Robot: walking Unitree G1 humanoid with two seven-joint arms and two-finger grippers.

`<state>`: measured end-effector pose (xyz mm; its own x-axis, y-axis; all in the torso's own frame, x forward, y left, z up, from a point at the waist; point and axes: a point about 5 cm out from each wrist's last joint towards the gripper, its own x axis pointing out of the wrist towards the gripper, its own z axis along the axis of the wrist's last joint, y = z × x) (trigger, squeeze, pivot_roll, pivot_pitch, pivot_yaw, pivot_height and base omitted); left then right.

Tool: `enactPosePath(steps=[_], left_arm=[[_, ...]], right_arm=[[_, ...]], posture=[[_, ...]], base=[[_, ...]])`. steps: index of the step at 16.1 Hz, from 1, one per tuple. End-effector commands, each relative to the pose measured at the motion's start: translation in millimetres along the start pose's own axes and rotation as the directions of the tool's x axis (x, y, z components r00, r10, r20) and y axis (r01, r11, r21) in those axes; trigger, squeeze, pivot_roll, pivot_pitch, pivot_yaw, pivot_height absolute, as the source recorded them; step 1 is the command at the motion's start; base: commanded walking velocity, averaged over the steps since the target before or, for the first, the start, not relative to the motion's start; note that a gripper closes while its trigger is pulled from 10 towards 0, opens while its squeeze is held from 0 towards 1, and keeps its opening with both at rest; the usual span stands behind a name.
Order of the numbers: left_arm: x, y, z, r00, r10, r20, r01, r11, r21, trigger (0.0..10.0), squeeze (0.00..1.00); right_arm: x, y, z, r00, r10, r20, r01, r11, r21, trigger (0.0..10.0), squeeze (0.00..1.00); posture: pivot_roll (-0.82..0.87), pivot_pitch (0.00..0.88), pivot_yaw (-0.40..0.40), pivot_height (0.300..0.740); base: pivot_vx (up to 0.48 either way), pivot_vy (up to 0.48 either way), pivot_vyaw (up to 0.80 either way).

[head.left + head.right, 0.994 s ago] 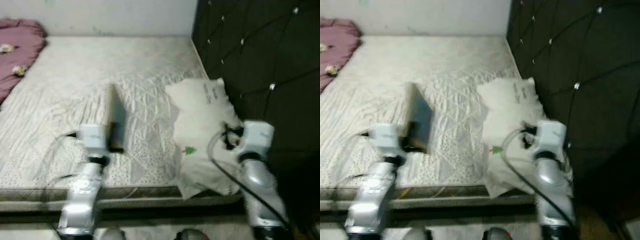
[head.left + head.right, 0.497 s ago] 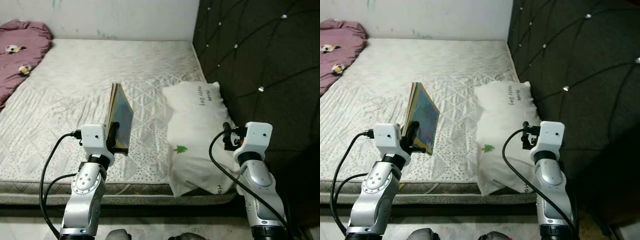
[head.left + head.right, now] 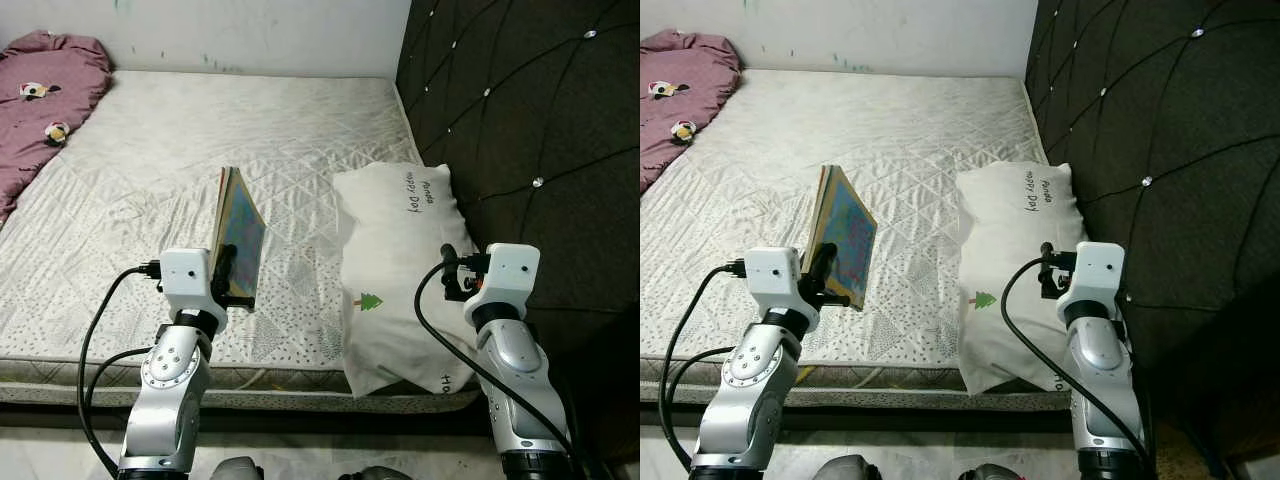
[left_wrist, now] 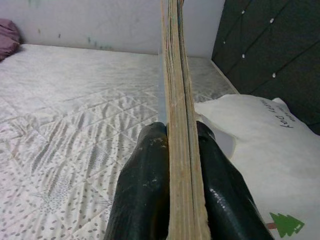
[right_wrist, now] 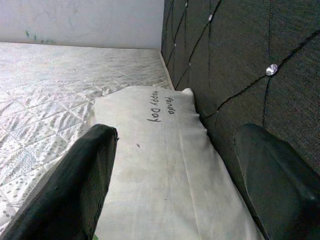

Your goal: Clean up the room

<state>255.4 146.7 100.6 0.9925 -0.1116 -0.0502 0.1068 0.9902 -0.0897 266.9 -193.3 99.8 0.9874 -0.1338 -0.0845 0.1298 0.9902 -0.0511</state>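
book (image 3: 238, 238) stands upright above the mattress (image 3: 150, 180), pinched by the left gripper (image 4: 175, 150); right gripper (image 5: 175, 175) hangs spread over the pillow (image 3: 395, 270). carrying should stay level, grip firm.

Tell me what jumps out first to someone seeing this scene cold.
The left end effector holds a colourful book upright on edge above the bare mattress. Beside it a white pillow lies along the dark tufted headboard, with the open right end effector over it. A maroon blanket sits at the far left corner.
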Motion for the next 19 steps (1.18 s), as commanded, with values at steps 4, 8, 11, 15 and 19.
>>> enactPosePath(steps=[4,8,11,15,19], left_arm=[[0.9,0.3,8.4,0.999,0.001,0.035,-0.001,1.000,0.007,10.0,0.00],[1.4,0.9,8.7,0.999,0.009,0.036,-0.009,1.000,0.003,10.0,0.00],[1.8,0.7,8.8,0.999,0.011,0.038,-0.011,1.000,-0.001,10.0,0.00],[2.4,0.2,9.0,0.999,0.010,0.038,-0.010,1.000,-0.003,10.0,0.00],[4.5,-1.1,10.2,0.999,0.005,0.043,-0.005,1.000,-0.003,10.0,0.00]], right_arm=[[1.5,3.7,3.6,1.000,0.015,0.010,-0.015,1.000,0.015,10.0,0.00],[1.5,4.1,3.7,1.000,0.019,0.010,-0.019,1.000,0.019,10.0,0.00],[1.4,4.6,3.4,1.000,0.026,0.009,-0.026,0.999,0.024,10.0,0.00],[1.0,5.6,3.6,0.999,0.033,0.010,-0.033,0.999,0.033,10.0,0.00],[1.4,6.1,3.4,0.999,0.039,0.007,-0.039,0.999,0.037,10.0,0.00]], posture=[[-0.02,0.000,-0.018,0.740],[-0.03,0.000,-0.018,0.740],[-0.03,0.000,-0.018,0.736],[-0.03,0.000,-0.020,0.687],[-0.03,0.000,-0.020,0.662]], base=[[0.000,0.000,0.00],[0.000,0.000,0.00],[0.000,0.000,0.00],[0.000,0.000,0.00],[0.000,0.000,0.00]])
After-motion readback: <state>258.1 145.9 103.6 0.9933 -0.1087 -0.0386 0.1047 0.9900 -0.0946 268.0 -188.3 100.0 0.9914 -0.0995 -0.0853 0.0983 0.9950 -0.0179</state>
